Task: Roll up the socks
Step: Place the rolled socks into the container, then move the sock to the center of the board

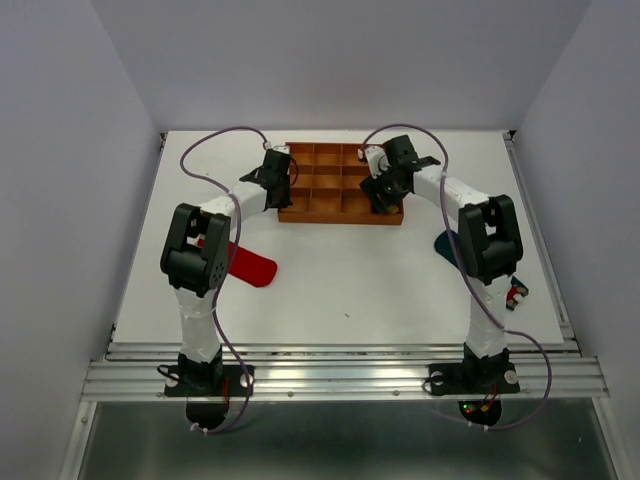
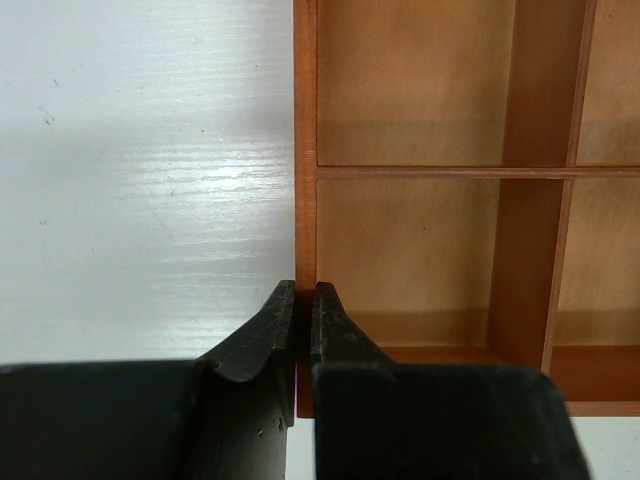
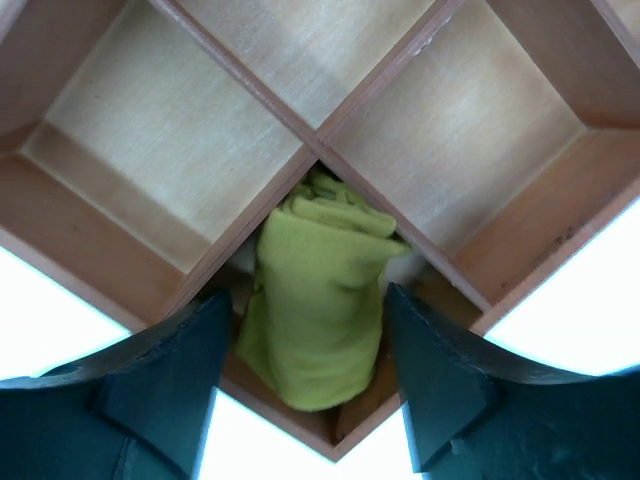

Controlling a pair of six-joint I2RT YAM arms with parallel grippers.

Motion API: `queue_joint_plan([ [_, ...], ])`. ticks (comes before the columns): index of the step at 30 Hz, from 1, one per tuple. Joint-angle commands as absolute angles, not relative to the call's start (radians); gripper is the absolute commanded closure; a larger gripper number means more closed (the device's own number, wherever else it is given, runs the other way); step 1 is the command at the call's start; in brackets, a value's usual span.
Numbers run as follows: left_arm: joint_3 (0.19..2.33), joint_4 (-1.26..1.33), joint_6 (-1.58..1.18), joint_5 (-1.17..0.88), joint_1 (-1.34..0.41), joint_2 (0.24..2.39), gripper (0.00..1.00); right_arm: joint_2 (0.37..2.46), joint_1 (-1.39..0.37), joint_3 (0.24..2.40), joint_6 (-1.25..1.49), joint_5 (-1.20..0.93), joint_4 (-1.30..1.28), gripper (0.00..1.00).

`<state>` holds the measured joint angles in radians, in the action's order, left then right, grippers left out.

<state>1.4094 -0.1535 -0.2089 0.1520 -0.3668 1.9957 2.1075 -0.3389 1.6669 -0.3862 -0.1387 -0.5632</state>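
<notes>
The right gripper (image 3: 307, 298) is released, jaws wide either side of the rolled yellow sock (image 3: 320, 330) in a corner compartment of the tray (image 3: 250, 160), lower centre. The left gripper (image 2: 303, 292) clenches the tray's left wall. On the table (image 1: 350, 290), the red sock (image 1: 250, 265) lies centre left and the teal sock (image 1: 445, 245) centre right

L gripper (image 2: 305, 292) pinched, R gripper (image 3: 308, 300) open (wide).

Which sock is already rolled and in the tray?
Yellow sock: a bundle in a tray compartment. Red sock lies flat on the table; teal sock is also on the table, mostly hidden by the right arm.
</notes>
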Motion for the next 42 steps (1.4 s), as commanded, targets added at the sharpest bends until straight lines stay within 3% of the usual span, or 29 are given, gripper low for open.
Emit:
queue_joint_plan([
  [1,1.425,-0.184,-0.219,0.166,-0.371,2.040,1.00,2.011,-0.348,1.664,-0.377,-0.138,-0.591,0.20],
  [3,1.431,-0.189,-0.222,0.169,-0.371,2.046,1.00,1.994,-0.348,1.660,-0.382,-0.144,-0.591,0.18],
  [4,1.439,-0.190,-0.224,0.170,-0.371,2.048,1.00,1.985,-0.348,1.655,-0.385,-0.149,-0.591,0.00],
  [11,1.456,-0.199,-0.244,0.176,-0.373,2.051,1.00,1.899,-0.348,1.620,-0.341,-0.160,-0.536,0.00],
  [17,1.479,-0.229,-0.261,0.186,-0.371,2.051,0.99,1.763,-0.348,1.502,-0.105,0.032,-0.292,0.00],
  [22,1.497,-0.245,-0.262,0.195,-0.371,2.059,0.81,1.681,-0.348,1.450,0.075,0.164,-0.229,0.00],
  [27,1.520,-0.270,-0.262,0.201,-0.371,2.039,0.43,1.614,-0.348,1.381,0.169,0.242,-0.230,0.00],
  [30,1.509,-0.267,-0.278,0.210,-0.371,1.981,0.29,1.583,-0.348,1.342,0.193,0.274,-0.233,0.00],
  [32,1.506,-0.265,-0.281,0.207,-0.371,1.948,0.10,1.545,-0.348,1.319,0.210,0.282,-0.233,0.00],
  [37,1.557,-0.301,-0.284,0.225,-0.373,1.824,0.01,1.433,-0.348,1.278,0.256,0.278,-0.233,0.00],
  [42,1.554,-0.334,-0.324,0.242,-0.388,1.660,0.01,1.345,-0.348,1.217,0.336,0.339,-0.271,0.00],
])
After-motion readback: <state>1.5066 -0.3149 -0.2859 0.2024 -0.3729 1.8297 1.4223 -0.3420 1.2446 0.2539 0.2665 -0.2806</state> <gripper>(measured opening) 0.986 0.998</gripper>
